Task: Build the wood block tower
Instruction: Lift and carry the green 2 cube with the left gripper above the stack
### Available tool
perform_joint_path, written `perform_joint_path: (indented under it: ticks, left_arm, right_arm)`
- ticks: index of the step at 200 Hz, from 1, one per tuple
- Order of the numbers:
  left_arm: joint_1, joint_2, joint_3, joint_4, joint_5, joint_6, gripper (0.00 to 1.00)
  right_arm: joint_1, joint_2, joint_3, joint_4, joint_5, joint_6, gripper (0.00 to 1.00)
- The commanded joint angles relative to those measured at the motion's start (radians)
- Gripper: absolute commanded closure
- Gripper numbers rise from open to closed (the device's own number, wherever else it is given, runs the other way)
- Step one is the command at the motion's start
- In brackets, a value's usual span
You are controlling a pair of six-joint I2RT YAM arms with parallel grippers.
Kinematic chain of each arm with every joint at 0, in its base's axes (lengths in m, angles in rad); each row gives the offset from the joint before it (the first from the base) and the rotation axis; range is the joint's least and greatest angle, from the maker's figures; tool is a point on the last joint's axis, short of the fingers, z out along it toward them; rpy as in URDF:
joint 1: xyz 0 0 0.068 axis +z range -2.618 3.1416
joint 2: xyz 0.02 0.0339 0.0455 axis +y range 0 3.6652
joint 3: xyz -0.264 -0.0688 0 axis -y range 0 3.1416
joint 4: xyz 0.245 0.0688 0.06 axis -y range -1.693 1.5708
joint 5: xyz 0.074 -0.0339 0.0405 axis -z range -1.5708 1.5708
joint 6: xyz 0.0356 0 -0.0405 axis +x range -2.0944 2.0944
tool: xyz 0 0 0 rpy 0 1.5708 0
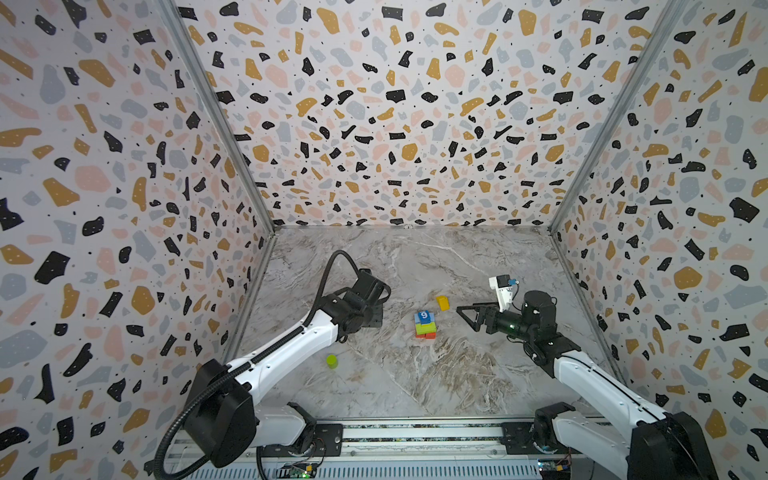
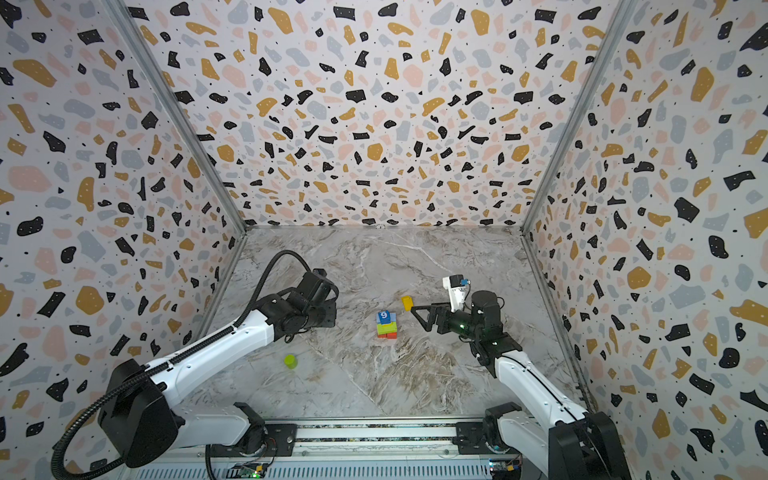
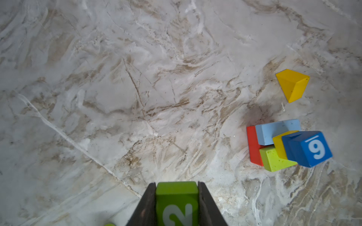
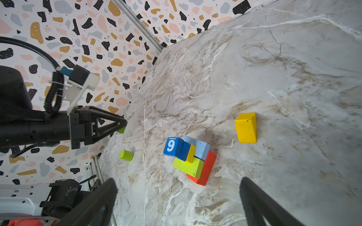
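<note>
**Gripping a green cube beside the half-built tower**

Standing near the middle of the marble table [image 1: 415, 382], the block tower [image 1: 424, 326] shows in both top views. Its base is red. A lime slab [image 4: 188, 166] and a light blue slab [image 4: 201, 148] lie above that, then a thin yellow piece. A blue cube [image 1: 424, 316] with a white 9 sits on top.

The left claw [image 3: 176, 184] is to the left of the tower and apart from it. Its two fingers are clamped on the sides of a green cube [image 3: 176, 203] marked with a white 2. The left wrist view shows this cube held above the table.

The right claw [image 4: 177, 185] is to the right of the tower, pointing toward it. Its fingers are spread wide with nothing between them.

A loose yellow block [image 1: 443, 303] lies on the table just beyond the tower, a little to the right and not touching it. A lime cylinder [image 1: 331, 361] stands upright on the near left, well apart from the tower.
</note>
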Motion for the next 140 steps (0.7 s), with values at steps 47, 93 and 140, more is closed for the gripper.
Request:
perform_joint_path:
  ticks: [47, 93, 140]
  left_arm:
    - [-0.062, 0.027, 0.204, -0.132, -0.057, 0.050, 0.70]
    - [-0.108, 0.088, 0.306, -0.168, -0.075, 0.064, 0.70]
    - [-0.174, 0.194, 0.416, -0.192, -0.089, 0.066, 0.70]
  right_arm:
    - [-0.061, 0.022, 0.027, 0.018, -0.041, 0.061, 0.01]
    - [-0.090, 0.031, 0.020, 0.039, -0.060, 0.083, 0.01]
    - [-0.129, 0.059, 0.001, 0.058, -0.082, 0.092, 0.01]
